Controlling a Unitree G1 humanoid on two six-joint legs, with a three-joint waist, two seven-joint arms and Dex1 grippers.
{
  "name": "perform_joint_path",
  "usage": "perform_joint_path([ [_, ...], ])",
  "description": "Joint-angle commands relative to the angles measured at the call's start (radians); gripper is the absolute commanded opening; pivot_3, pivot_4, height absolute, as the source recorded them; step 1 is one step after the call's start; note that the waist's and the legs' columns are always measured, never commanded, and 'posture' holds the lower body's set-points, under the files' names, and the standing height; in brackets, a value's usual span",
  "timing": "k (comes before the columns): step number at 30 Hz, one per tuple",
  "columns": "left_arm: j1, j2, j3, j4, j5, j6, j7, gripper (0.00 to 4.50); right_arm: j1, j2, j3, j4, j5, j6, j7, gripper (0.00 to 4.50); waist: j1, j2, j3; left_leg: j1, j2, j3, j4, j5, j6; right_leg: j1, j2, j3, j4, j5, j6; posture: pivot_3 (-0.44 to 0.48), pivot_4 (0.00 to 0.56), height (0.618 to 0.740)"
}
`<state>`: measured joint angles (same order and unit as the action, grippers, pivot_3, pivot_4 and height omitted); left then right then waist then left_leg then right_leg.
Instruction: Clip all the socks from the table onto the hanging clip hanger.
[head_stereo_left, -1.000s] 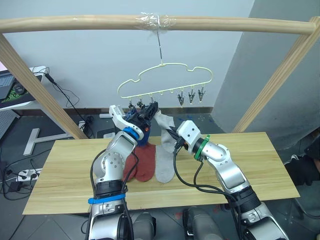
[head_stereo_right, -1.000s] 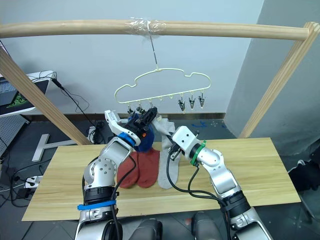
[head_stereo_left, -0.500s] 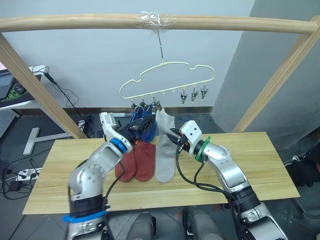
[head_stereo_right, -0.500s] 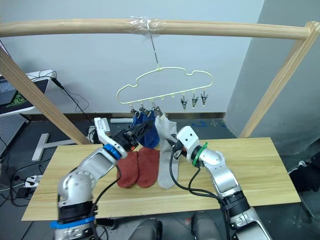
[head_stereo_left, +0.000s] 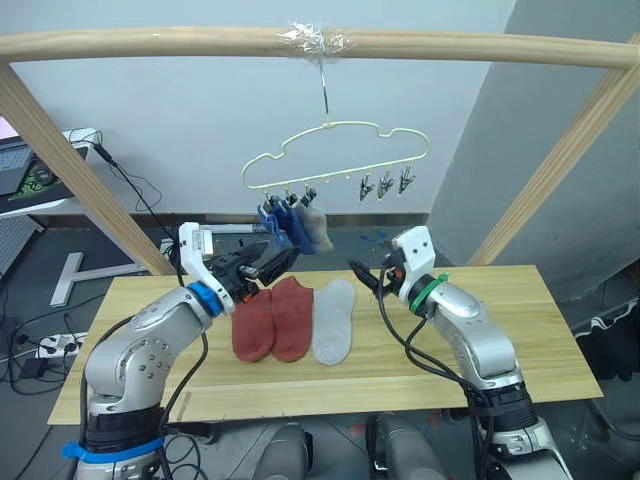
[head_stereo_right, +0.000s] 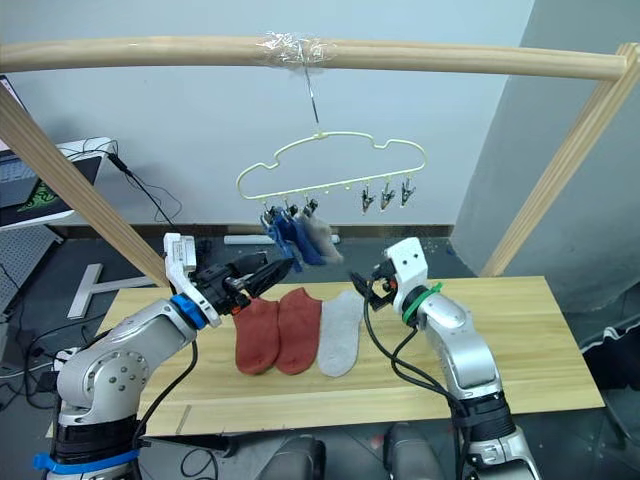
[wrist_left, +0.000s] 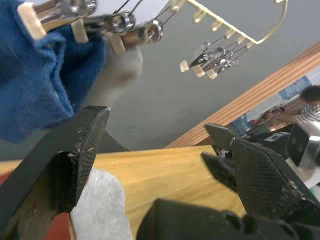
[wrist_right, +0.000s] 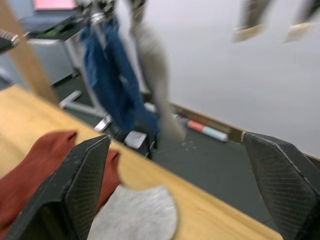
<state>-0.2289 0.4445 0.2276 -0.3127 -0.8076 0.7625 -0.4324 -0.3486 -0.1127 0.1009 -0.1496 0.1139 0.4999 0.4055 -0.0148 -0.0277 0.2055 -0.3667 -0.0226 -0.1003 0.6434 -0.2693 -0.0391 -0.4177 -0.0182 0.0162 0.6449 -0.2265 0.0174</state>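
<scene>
The cream clip hanger (head_stereo_left: 335, 152) hangs by its hook from the top pole. Its three left clips hold two blue socks (head_stereo_left: 280, 222) and a light grey sock (head_stereo_left: 318, 228); three clips (head_stereo_left: 384, 185) on the right are bare. On the table (head_stereo_left: 520, 330) lie two rust-red socks (head_stereo_left: 272, 320) side by side and a grey sock (head_stereo_left: 333, 322) to their right. My left gripper (head_stereo_left: 280, 258) is open, just below and left of the hung socks. My right gripper (head_stereo_right: 372, 285) is open above the grey sock's top end, holding nothing.
A thick wooden pole frame (head_stereo_left: 150, 45) spans the scene, with slanted legs (head_stereo_left: 560, 160) at both table ends. Behind the table, cables and equipment (head_stereo_left: 40, 165) sit on the floor at the left.
My right gripper opened, let go of the grey sock now clipped on the hanger, and drew back right. My left gripper moved left, away from the clips.
</scene>
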Motion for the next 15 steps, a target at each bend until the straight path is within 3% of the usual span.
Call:
perform_joint_path([
  [1,-0.015,0.004,-0.020,-0.035,0.029,-0.050,-0.031,4.50,-0.047,0.034,-0.053,-0.076,0.022,0.013,-0.083,4.44,0.000,0.000,0.000,-0.001,0.000,0.000,0.000,0.000,0.000,-0.001,0.000,0.000,0.000,0.000,0.000,0.044,0.177,0.740],
  [6,-0.047,0.005,-0.034,0.013,0.071,-0.084,-0.047,4.50,-0.078,0.024,-0.038,-0.064,-0.011,-0.005,-0.115,2.89,0.000,0.000,0.000,-0.004,0.000,0.001,0.000,0.000,0.000,-0.003,0.000,0.000,0.000,0.000,0.000,0.028,0.173,0.740],
  [11,-0.061,0.004,-0.038,0.028,0.087,-0.093,-0.056,4.50,-0.088,0.031,-0.041,-0.053,0.005,-0.011,-0.115,2.89,-0.001,0.000,0.000,-0.005,0.000,0.001,0.000,0.000,0.000,-0.004,0.000,0.000,0.000,0.000,0.000,0.027,0.172,0.740],
  [14,-0.063,0.003,-0.041,0.030,0.097,-0.099,-0.059,4.50,-0.104,0.040,-0.036,-0.032,0.001,-0.022,-0.118,2.27,-0.002,0.000,0.000,-0.005,0.000,0.001,0.000,0.000,0.000,-0.004,0.000,0.000,0.000,0.000,0.000,0.032,0.175,0.740],
  [15,-0.064,0.002,-0.041,0.030,0.099,-0.099,-0.059,4.50,-0.109,0.043,-0.035,-0.024,-0.001,-0.025,-0.119,2.27,-0.002,0.000,0.000,-0.005,0.000,0.001,0.000,0.000,0.000,-0.004,0.000,0.000,0.000,0.000,0.000,0.036,0.176,0.740],
])
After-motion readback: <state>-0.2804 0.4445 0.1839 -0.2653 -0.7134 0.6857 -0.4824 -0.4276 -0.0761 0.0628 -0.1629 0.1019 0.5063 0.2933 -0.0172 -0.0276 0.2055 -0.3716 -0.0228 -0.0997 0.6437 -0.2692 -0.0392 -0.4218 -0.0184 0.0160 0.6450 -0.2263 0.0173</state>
